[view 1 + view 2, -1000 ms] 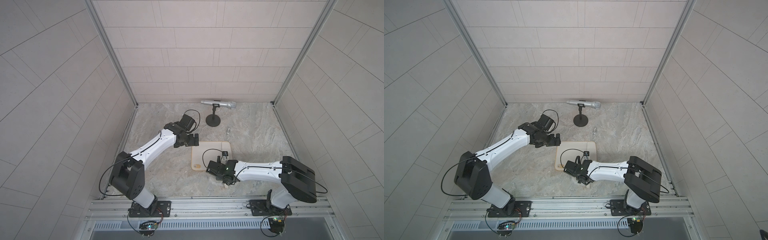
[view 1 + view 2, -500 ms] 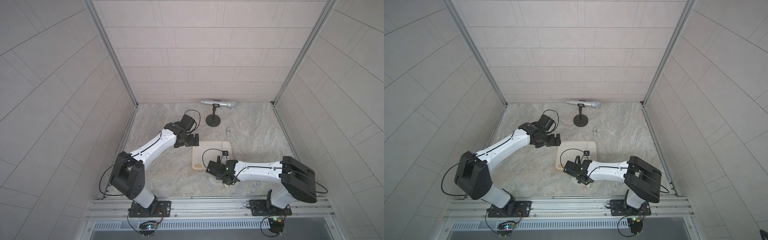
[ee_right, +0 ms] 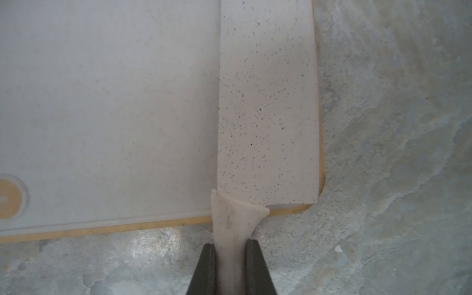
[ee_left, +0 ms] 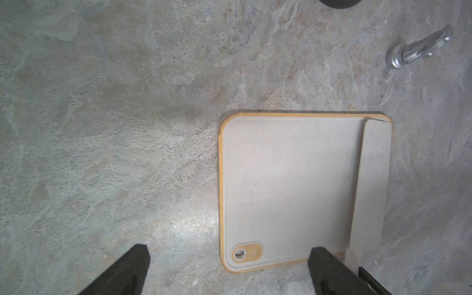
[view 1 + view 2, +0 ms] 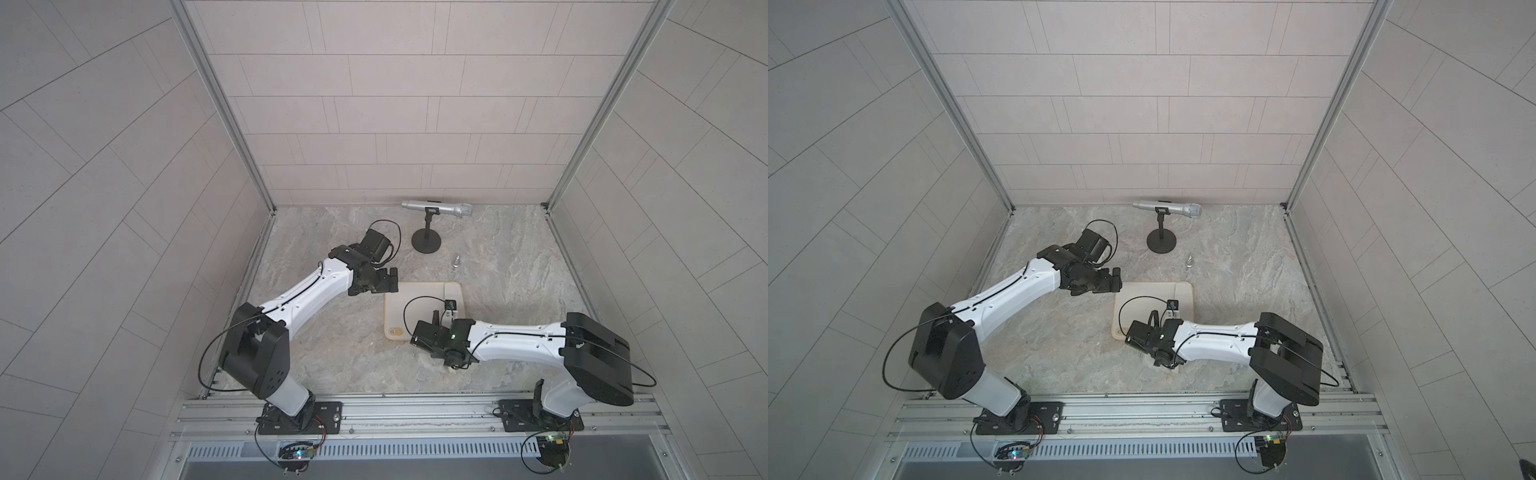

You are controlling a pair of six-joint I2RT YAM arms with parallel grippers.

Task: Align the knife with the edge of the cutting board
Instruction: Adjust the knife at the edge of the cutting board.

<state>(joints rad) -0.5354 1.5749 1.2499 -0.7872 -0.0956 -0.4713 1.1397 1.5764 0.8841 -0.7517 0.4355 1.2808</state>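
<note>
Right jaws clamped on knife (image 3: 268,102) handle; left jaws spread, empty.
Blade lies along cutting board (image 4: 281,191) edge; advise releasing straight, without any twist.

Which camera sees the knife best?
The right wrist view: the knife fills it, speckled blade clear, handle pinched in the right gripper. The left wrist view shows its blade along the cutting board edge. In both top views the arm hides most of it.

Top views high, overlooking all; wrist views share cutting board (image 4: 288,184).
</note>
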